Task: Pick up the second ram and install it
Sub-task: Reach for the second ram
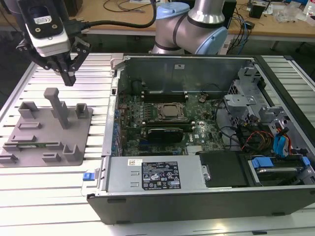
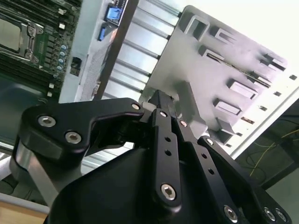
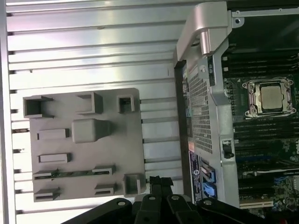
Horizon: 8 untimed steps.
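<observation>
The end effector (image 1: 69,77) hangs with its fingers (image 2: 161,103) drawn together on nothing, tips pointing down, well above the slatted desk (image 1: 54,196). Beneath it lies the grey fixture plate (image 1: 49,133), whose upright post (image 1: 58,105) rises closer to the end effector than anything else there. The second ram (image 1: 38,144) sits low in its holders on that plate, well apart from the fingertips. The open computer case (image 1: 197,183) stands beside the plate, away from the end effector.

The risks, as I judge them: closed fingers cannot straddle the stick, a careless descent could clip the post, and an off-centre pinch could cock the thin board in its holders.

The first wrist view lays out the ram's full green length (image 3: 74,173), while the exterior view gives the end effector's height above the plate. The second wrist view shows the fingertips meeting.
</observation>
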Tool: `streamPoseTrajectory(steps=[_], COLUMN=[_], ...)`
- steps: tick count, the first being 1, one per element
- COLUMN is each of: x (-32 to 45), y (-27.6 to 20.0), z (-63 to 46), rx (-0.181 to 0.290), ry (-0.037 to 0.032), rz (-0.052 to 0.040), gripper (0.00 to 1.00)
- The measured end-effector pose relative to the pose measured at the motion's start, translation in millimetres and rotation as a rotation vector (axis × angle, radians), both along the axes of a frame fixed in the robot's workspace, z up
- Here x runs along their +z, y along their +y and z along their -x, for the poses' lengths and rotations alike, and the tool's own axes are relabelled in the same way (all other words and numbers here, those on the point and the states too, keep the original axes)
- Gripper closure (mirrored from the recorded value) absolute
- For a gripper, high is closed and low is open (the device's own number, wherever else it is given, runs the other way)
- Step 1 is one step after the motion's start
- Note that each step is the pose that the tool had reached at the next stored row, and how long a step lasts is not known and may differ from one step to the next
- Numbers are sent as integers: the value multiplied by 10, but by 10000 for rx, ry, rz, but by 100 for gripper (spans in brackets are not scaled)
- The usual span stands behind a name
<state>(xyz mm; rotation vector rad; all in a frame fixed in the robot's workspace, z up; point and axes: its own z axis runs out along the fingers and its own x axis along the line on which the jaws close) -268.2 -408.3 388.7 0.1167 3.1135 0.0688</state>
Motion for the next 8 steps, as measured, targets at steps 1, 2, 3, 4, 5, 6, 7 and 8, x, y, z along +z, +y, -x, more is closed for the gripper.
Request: streamPoseTrajectory(steps=[1,2,3,4,5,6,7,8], x=[-5,-14,-30,-43,-58,-75,-95,-114], y=[-3,-6,-8,-10,-11,-12,-13,-15], z=[43,100,153,187,223,260,298,333], rx=[0,1,1,1,1,1,1,1], ry=[-1,0,0,0,-1,0,0,-1], rz=[-1,0,-1,-1,-1,0,-1,-1], gripper=[92,92,92,92,92,92,92,92])
